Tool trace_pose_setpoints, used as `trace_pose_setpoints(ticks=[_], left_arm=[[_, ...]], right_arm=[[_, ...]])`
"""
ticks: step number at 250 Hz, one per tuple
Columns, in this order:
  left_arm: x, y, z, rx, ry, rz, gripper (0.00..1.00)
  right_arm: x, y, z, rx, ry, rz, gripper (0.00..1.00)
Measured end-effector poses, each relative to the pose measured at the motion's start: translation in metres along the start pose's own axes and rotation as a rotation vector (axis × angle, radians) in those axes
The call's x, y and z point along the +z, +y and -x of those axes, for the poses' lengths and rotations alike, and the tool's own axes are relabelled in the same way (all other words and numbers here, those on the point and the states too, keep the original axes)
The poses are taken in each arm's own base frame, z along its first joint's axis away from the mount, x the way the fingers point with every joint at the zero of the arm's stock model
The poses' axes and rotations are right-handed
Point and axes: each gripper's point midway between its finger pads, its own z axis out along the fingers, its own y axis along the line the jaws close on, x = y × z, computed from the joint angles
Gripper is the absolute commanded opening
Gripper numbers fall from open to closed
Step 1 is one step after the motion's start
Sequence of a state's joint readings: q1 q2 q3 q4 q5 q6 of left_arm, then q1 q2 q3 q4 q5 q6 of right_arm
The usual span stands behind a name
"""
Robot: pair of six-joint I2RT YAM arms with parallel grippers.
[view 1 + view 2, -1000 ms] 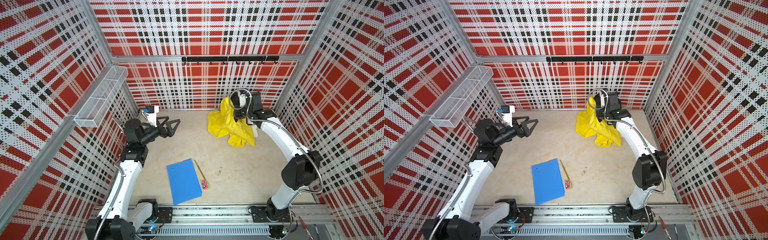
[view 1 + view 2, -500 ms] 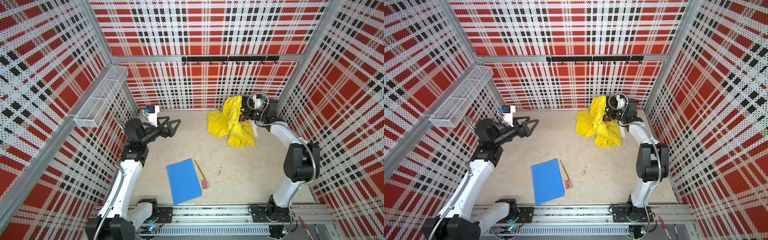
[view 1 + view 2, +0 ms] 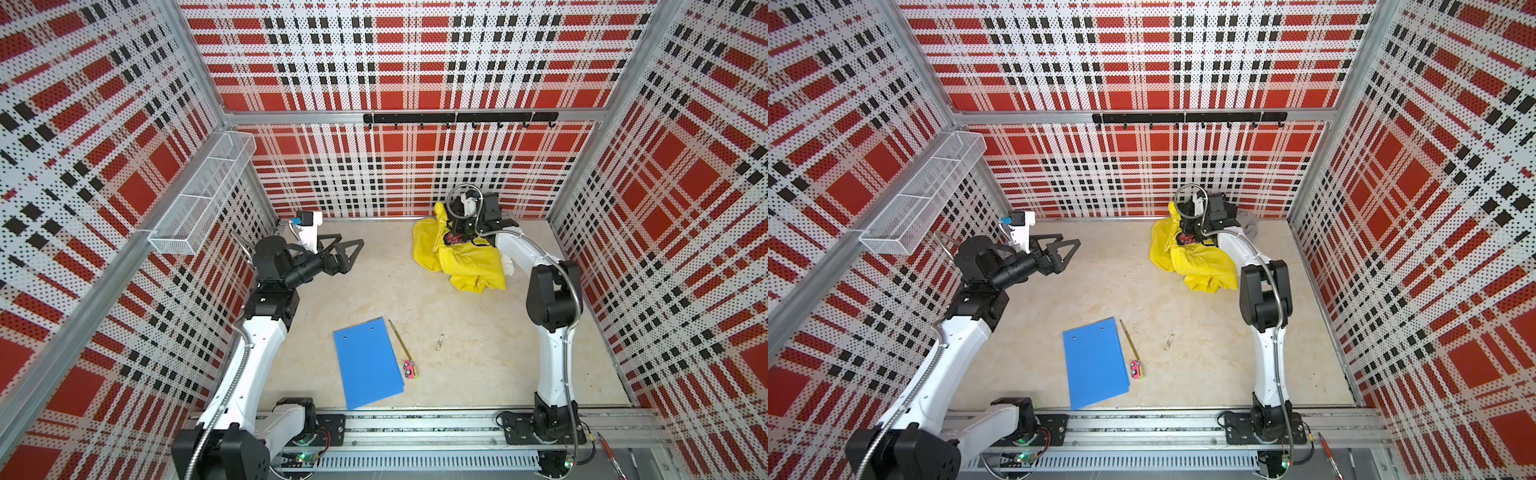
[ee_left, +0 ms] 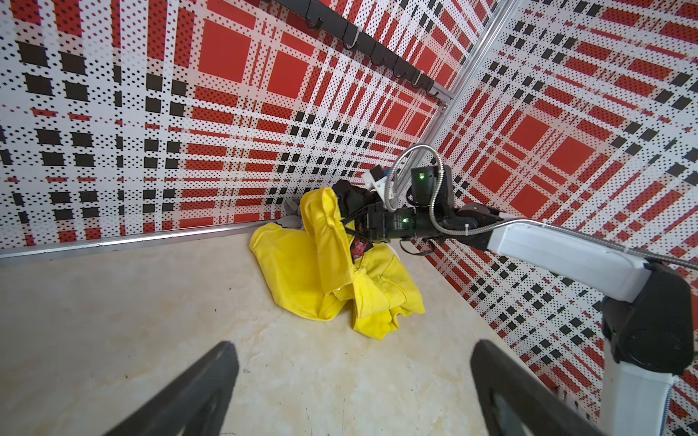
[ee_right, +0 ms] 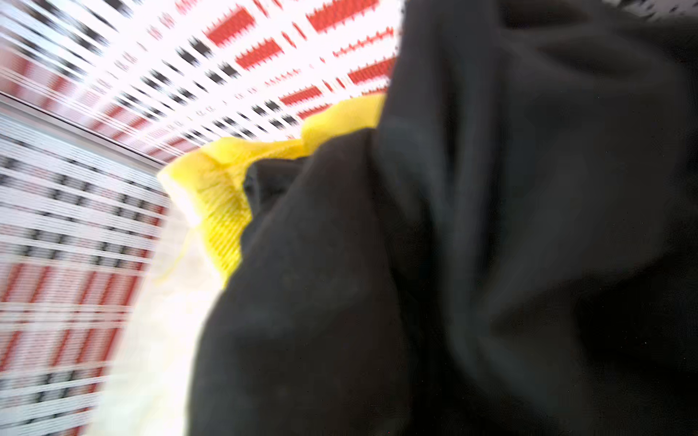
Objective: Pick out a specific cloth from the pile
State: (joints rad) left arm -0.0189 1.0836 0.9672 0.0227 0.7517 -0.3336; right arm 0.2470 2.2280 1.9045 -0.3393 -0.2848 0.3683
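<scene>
The pile [image 3: 459, 257] lies at the back right of the floor: a bright yellow garment [image 4: 302, 271] over a black one with a red print [image 3: 453, 239] and a pale grey one [image 3: 1250, 222] by the back wall. Of the white cloth only a small wrinkled edge [image 3: 508, 266] shows beside my right forearm. My right gripper [image 4: 349, 226] is shut on a raised fold of the yellow garment, and black fabric [image 5: 491, 245] bunched over it fills the right wrist view. My left gripper [image 3: 351, 241] hangs open and empty at the back left, well away from the pile.
A blue folder [image 3: 368, 363] lies at the front centre, with a pencil [image 3: 400, 338] and a small pink toy [image 3: 410, 370] beside it. A wire basket [image 3: 203, 195] hangs on the left wall. A black hook rail [image 3: 457, 118] runs along the back wall.
My right gripper swung toward the back right corner and has come back left, keeping the yellow fold raised. The left arm has not moved.
</scene>
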Motion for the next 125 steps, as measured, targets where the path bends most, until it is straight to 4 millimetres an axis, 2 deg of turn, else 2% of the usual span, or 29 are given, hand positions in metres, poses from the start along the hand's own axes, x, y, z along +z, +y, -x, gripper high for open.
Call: trace_pose_setpoints(ticks=[20, 36, 54, 90, 125], left_arm=[[0.001, -0.001, 0.000, 0.000, 0.001, -0.003, 0.99], [0.001, -0.002, -0.001, -0.001, 0.003, -0.005, 0.99], [0.001, -0.002, -0.001, 0.000, 0.003, -0.007, 0.99], [0.001, -0.002, -0.001, 0.000, 0.003, -0.007, 0.99], [0.002, -0.003, -0.001, 0.000, 0.004, -0.009, 0.99]], right_arm=[[0.005, -0.005, -0.014, -0.019, 0.032, -0.059, 0.23], [0.001, -0.007, -0.015, -0.036, 0.025, -0.090, 0.31], [-0.010, -0.011, -0.015, -0.051, 0.018, -0.124, 0.49], [-0.052, -0.015, -0.007, -0.064, -0.013, -0.183, 0.71], [-0.098, -0.027, 0.008, -0.057, -0.076, -0.214, 0.76]])
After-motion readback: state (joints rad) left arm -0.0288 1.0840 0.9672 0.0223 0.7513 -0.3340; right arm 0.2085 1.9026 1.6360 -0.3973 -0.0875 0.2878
